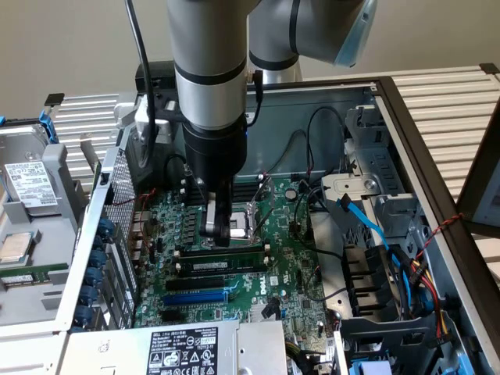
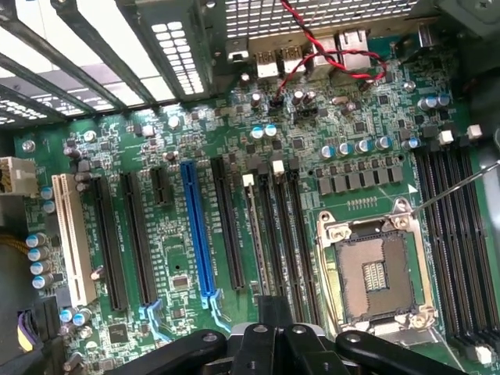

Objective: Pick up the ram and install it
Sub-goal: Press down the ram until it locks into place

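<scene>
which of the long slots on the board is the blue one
The blue slot stands between black slots, near the white slot.

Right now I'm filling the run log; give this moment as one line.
tool: shut | position: low over motherboard, by slots | ram: lying in slot

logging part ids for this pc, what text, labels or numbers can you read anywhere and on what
None reads clearly.
White label on the power supply: print and symbols, too small.
Sticker on the drive: too blurred.
Label strip on the ram seated in its slot: unreadable.
Markings on the motherboard: too small.
</scene>
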`<state>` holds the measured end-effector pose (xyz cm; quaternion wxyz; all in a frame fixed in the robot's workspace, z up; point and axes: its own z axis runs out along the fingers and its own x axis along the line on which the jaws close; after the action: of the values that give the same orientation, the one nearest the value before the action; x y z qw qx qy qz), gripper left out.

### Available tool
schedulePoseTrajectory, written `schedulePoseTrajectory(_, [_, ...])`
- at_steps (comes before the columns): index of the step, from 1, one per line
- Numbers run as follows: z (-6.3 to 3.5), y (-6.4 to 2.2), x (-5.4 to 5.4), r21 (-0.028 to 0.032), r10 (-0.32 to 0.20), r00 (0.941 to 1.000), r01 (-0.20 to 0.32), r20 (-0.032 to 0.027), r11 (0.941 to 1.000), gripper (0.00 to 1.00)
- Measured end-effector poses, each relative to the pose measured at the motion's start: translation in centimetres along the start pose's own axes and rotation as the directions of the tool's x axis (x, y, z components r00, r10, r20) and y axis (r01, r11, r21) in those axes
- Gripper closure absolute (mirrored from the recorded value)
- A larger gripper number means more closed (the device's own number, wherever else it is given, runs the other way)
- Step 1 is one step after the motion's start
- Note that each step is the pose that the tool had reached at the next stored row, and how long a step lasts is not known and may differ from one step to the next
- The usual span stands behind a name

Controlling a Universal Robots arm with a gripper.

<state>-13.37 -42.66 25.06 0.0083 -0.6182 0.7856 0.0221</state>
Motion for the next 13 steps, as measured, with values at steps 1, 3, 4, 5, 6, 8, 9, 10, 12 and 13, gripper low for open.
schedulePoseTrajectory(1, [0.0,0.0,0.0,0.0007,0.016,0.9999,-0.016,0.0004,0.9999,0.89])
schedulePoseTrajectory(3, [0.0,0.0,0.0,0.002,0.049,0.9988,-0.049,0.0013,0.9988,0.89])
schedulePoseTrajectory(4, [0.0,0.0,0.0,0.0026,0.067,0.9978,-0.067,0.0018,0.9978,0.89])
schedulePoseTrajectory(5, [0.0,0.0,0.0,0.0033,0.083,0.9965,-0.083,0.0022,0.9965,0.89])
schedulePoseTrajectory(6, [0.0,0.0,0.0,0.0039,0.1,0.995,-0.1,0.0027,0.995,0.89])
schedulePoseTrajectory(8, [0.0,0.0,0.0,0.0052,0.133,0.9911,-0.133,0.0037,0.9911,0.89])
schedulePoseTrajectory(9, [0.0,0.0,0.0,0.0058,0.15,0.9887,-0.15,0.0042,0.9887,0.89])
schedulePoseTrajectory(10, [0.0,0.0,0.0,0.0064,0.166,0.986,-0.166,0.0047,0.986,0.89])
schedulePoseTrajectory(12, [0.0,0.0,0.0,0.0076,0.201,0.9797,-0.201,0.0058,0.9797,0.89])
schedulePoseTrajectory(13, [0.0,0.0,0.0,0.0082,0.216,0.9764,-0.216,0.0063,0.9764,0.89])
